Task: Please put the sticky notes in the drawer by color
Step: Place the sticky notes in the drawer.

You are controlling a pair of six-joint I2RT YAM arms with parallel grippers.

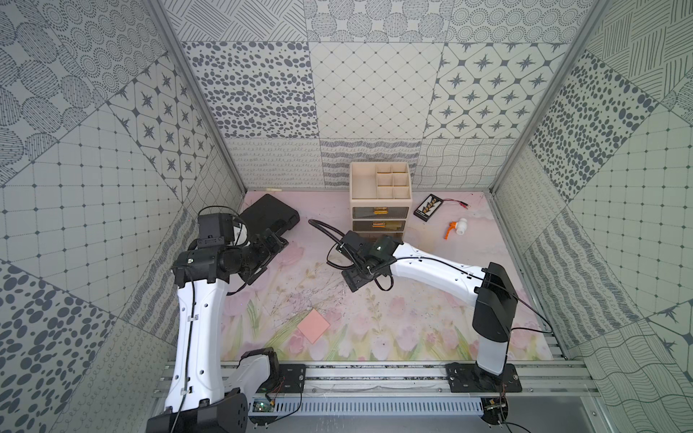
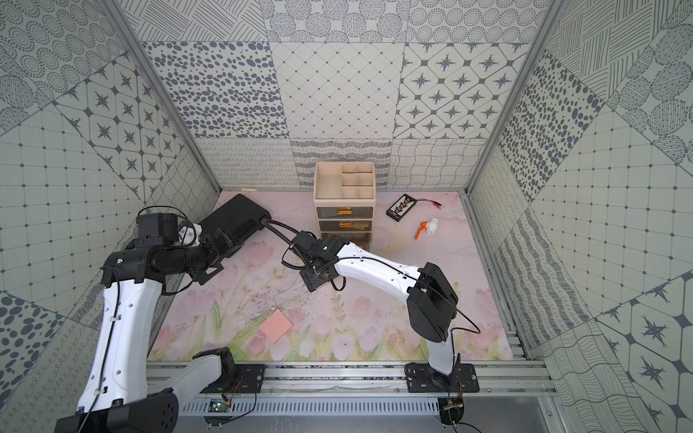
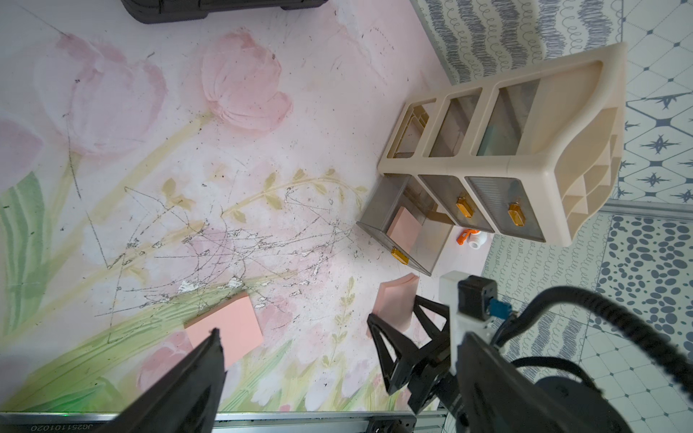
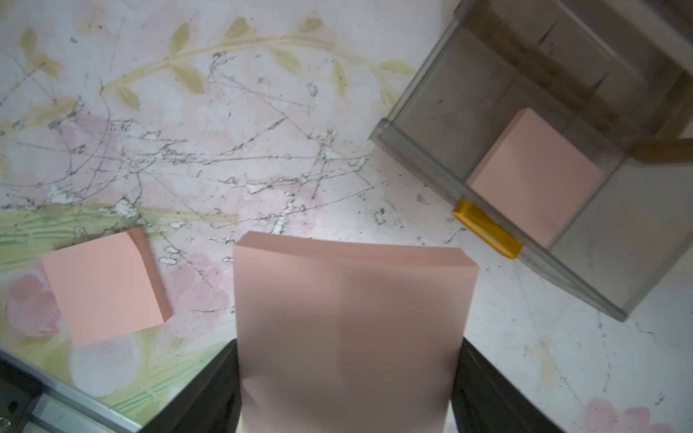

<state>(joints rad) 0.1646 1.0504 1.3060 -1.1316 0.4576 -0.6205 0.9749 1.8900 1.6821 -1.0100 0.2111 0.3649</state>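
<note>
My right gripper (image 4: pixel 348 375) is shut on a pink sticky-note pad (image 4: pixel 348 330), gripped across its width above the mat. It hovers in front of the cream drawer chest (image 1: pixel 378 176) in both top views. The chest's bottom drawer (image 4: pixel 442 123) is pulled out and holds one pink pad (image 4: pixel 532 176). Another pink pad (image 1: pixel 313 325) lies flat on the mat near the front. In the left wrist view the held pad (image 3: pixel 397 303) shows above the right fingers (image 3: pixel 386 348). My left gripper (image 1: pixel 270 258) stands open and empty at the left, beside the black case.
A flat black case (image 1: pixel 268 215) lies at the back left. Right of the chest are a small black card with a red lead (image 1: pixel 427 206) and an orange-and-white valve (image 1: pixel 457 226). A metal rail (image 1: pixel 375 371) runs along the front edge.
</note>
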